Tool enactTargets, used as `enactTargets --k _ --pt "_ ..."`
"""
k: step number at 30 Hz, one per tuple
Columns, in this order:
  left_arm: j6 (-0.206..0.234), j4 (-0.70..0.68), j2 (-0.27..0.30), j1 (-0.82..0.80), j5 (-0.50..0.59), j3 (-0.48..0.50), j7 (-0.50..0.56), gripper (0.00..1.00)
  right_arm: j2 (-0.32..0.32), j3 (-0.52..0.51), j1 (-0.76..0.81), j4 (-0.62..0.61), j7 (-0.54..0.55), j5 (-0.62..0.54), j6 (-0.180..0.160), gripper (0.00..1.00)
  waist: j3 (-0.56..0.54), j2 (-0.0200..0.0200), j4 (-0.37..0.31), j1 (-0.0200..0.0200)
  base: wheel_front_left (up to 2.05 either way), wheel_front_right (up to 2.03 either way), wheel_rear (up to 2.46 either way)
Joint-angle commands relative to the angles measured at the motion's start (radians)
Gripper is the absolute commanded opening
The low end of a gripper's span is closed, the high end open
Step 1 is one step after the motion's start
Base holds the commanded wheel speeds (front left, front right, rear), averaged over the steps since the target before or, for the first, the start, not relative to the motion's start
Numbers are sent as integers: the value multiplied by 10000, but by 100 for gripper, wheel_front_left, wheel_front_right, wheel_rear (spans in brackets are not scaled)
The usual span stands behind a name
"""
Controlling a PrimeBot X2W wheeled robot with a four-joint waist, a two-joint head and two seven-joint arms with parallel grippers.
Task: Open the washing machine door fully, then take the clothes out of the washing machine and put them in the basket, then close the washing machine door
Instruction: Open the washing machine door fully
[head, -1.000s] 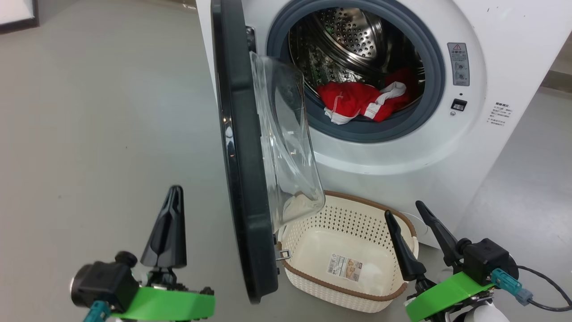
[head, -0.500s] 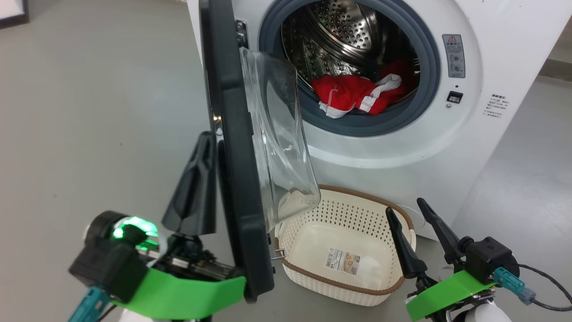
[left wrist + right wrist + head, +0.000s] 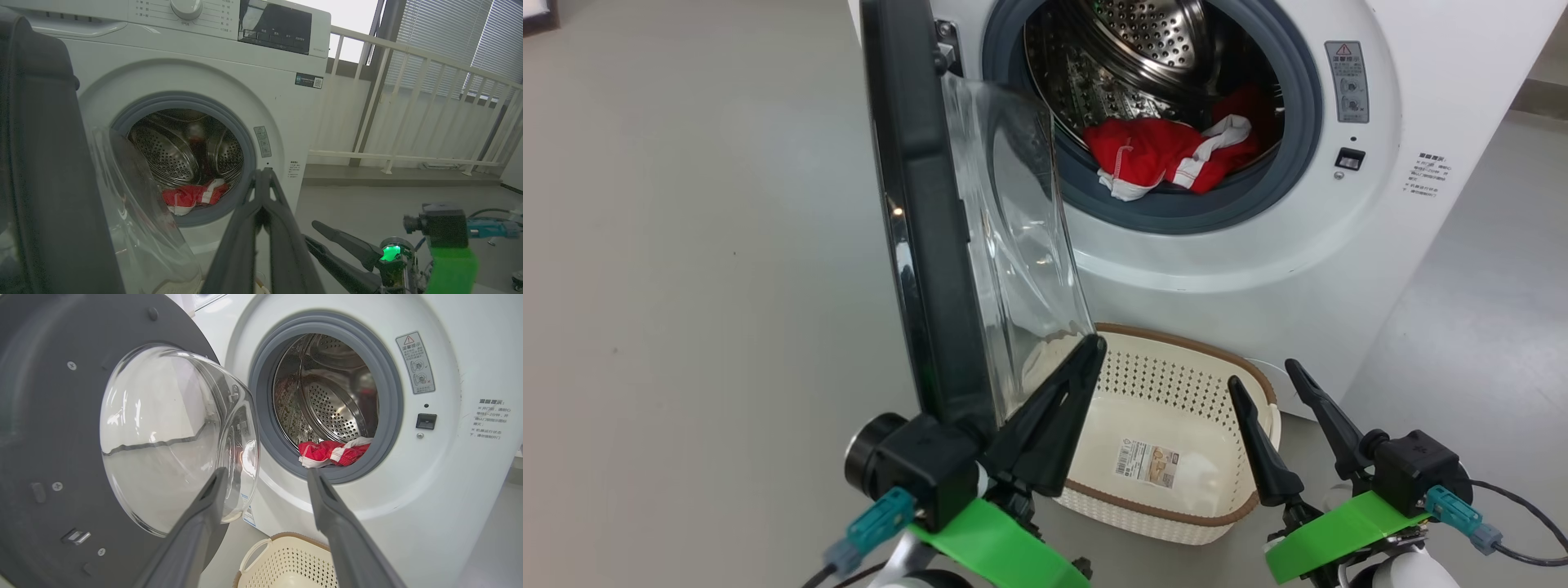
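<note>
Black-rimmed washing machine door [image 3: 923, 212] standing open; soft red clothes [image 3: 1156, 155] lying in perforated steel drum [image 3: 1152, 37]. Tapered left gripper [image 3: 1093, 347] fingers pressing together; right gripper's [image 3: 1262, 376] standing apart.

Head view steeply down on the washing machine [image 3: 1258, 269], wrist views low, close, level, sharing its drum [image 3: 1152, 33]

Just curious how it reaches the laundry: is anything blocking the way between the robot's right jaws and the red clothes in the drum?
Nothing visible does. The right gripper faces the clothes directly, jaws open; the washing machine door stands off to its left.
</note>
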Motion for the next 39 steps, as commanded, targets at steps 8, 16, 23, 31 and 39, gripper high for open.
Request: enactTargets --k 8,16,23,31,39 --pt "110 972 167 128 -182 203 657 0 16 187 -504 -230 -65 46 6 100 -63 0 51 0 0 0 0" --pt "705 1422 481 413 106 481 706 0 16 280 -397 -174 -65 25 6 100 -57 0 229 0 0 0 0" --pt "1083 1639 572 548 136 729 700 0 16 360 -416 -139 -65 -41 6 100 -33 0 363 0 0 0 0" --pt "1411 1695 730 592 200 977 636 0 16 392 -387 -99 -65 -96 6 100 24 0 558 0 0 0 0" --pt "1926 1467 887 892 111 1450 620 0 16 414 -426 -51 -65 -203 6 100 117 0 734 0 0 0 0"
